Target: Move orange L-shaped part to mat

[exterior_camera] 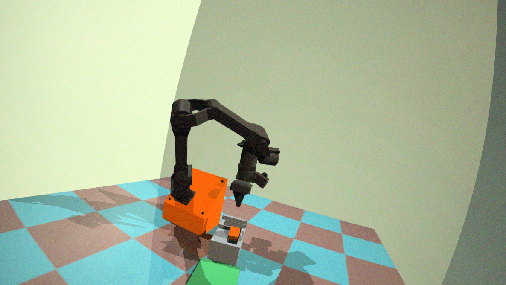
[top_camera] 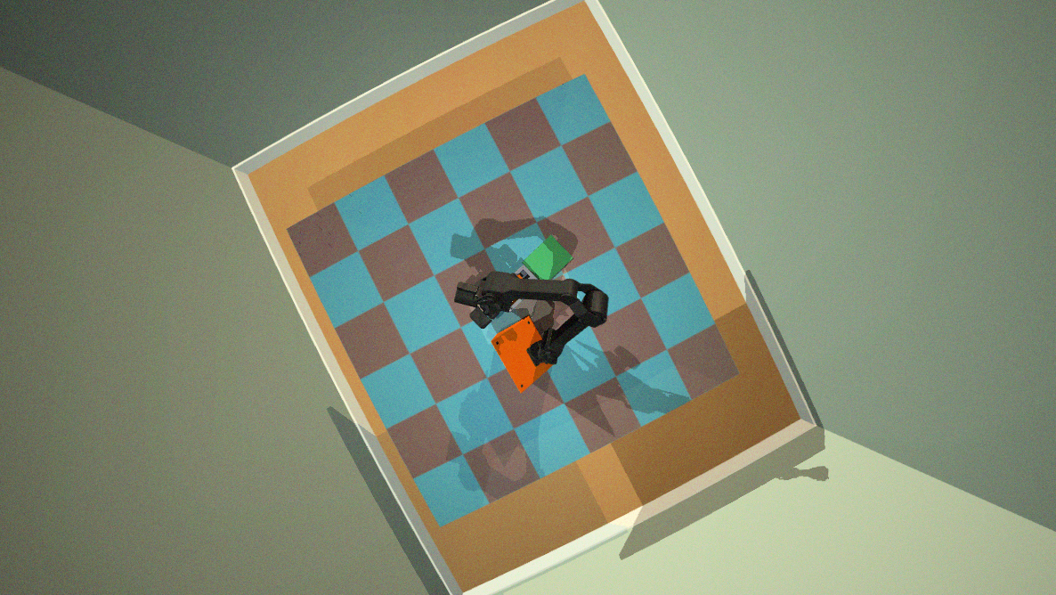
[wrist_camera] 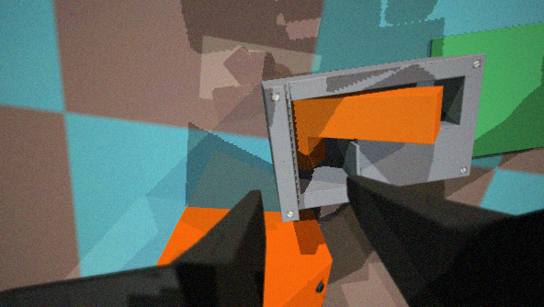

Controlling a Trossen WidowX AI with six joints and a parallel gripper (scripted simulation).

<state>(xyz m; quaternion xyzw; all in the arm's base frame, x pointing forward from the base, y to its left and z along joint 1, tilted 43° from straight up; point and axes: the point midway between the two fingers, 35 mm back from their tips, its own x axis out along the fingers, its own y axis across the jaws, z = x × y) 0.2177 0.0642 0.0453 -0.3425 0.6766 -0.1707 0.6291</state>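
The orange L-shaped part [exterior_camera: 234, 232] [wrist_camera: 386, 115] is tilted in the pocket of the grey tray [exterior_camera: 222, 251] [wrist_camera: 452, 156]. Its straight end, on the side toward the green mat [top_camera: 548, 256] [exterior_camera: 216, 274] [wrist_camera: 510, 92], stands up above the tray top. Its L-shaped end is sunk in the pocket at the far side, partly in shadow. My gripper [exterior_camera: 238, 205] [wrist_camera: 304, 192] is partly open and empty. It hangs above the tray's end away from the mat, touching nothing. In the top view the arm hides the fingers and much of the tray.
A large orange block [top_camera: 516, 362] [exterior_camera: 208, 194] carries the arm's base and stands close to the tray; its edge shows low in the wrist view [wrist_camera: 287, 257]. A raised grey strip crosses the tray's end by the L-shaped end. The mat lies beside the tray's opposite end.
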